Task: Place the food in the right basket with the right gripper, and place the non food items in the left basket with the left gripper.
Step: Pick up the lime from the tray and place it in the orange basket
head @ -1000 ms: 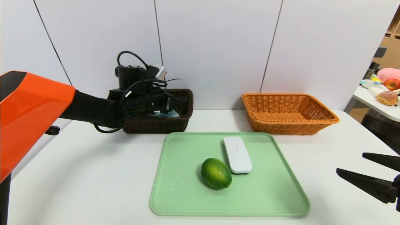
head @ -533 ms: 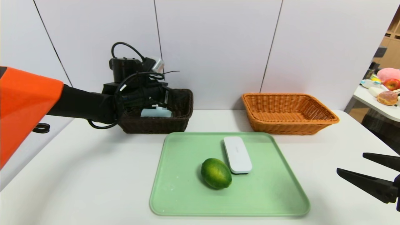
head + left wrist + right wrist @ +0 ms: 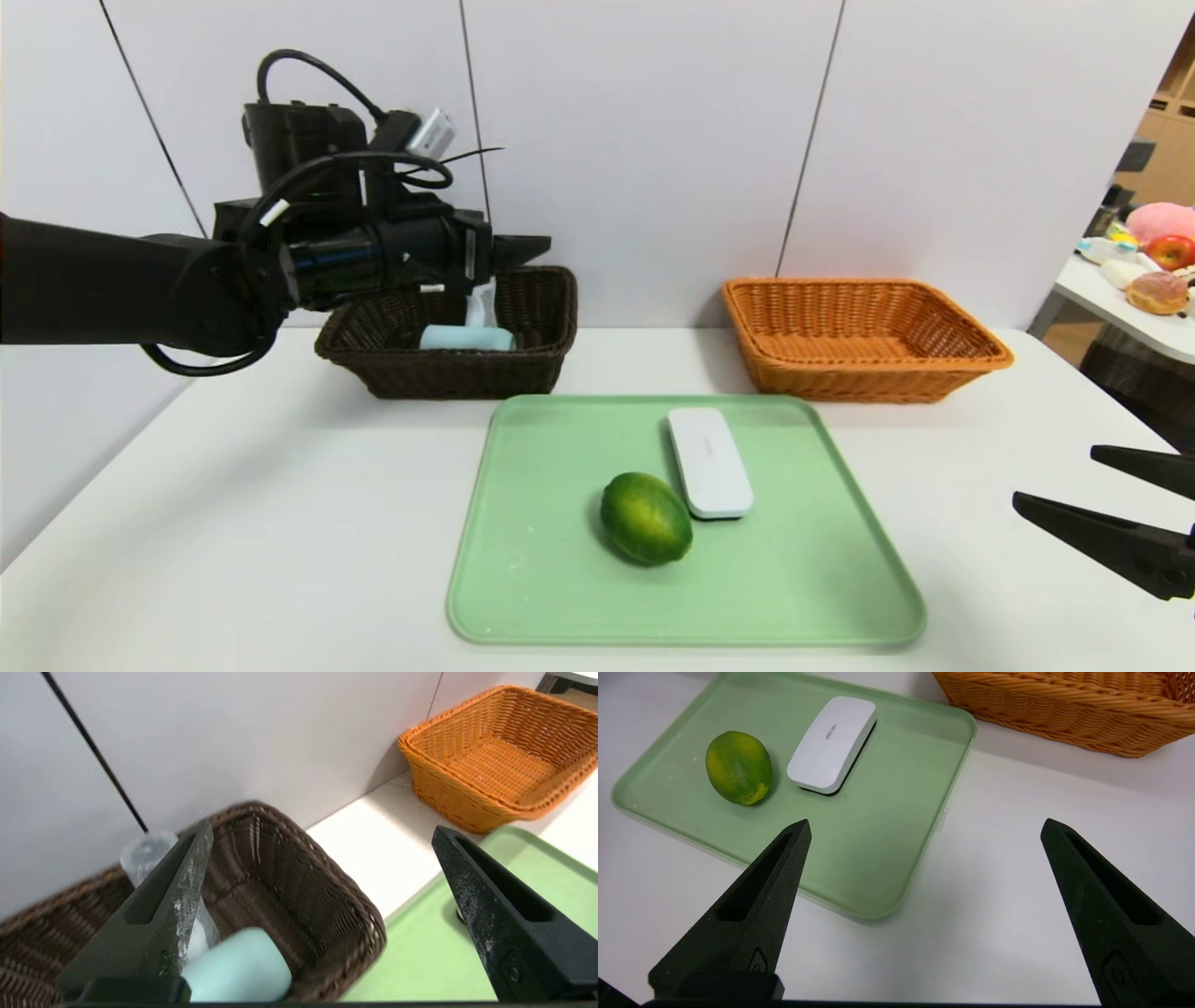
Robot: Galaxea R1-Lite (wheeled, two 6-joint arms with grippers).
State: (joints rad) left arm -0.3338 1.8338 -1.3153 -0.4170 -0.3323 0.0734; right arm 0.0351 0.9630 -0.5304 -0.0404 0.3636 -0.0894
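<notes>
**Left gripper empty above the brown basket; lime and case on the tray**

The white table (image 3: 280, 523) fills the head view. At its centre lies the green tray (image 3: 803, 597). At 1 o'clock from the tray sits the orange basket (image 3: 864, 341), with nothing in it. At 11 o'clock sits the brown basket (image 3: 523, 359), against the wall.

The left arm reaches in from 9 o'clock, roughly level. The left gripper (image 3: 322, 833) hangs above the brown basket with its fingers spread wide, nothing between them. The right gripper (image 3: 924, 828) rests at 4 o'clock from the tray, low over the table, also spread wide and empty.

In the brown basket a pale blue cup (image 3: 465, 338) lies on its side; at 12 o'clock from it stands a clear bottle (image 3: 145, 853), partly hidden by a finger in the left wrist view.

On the tray, the white case (image 3: 709, 462) lies near the middle, long axis running front to back. The lime (image 3: 645, 517) sits at 8 o'clock from the case, just beside it.

On a side table at 2 o'clock are an apple (image 3: 1170, 250) and a doughnut (image 3: 1156, 291).
</notes>
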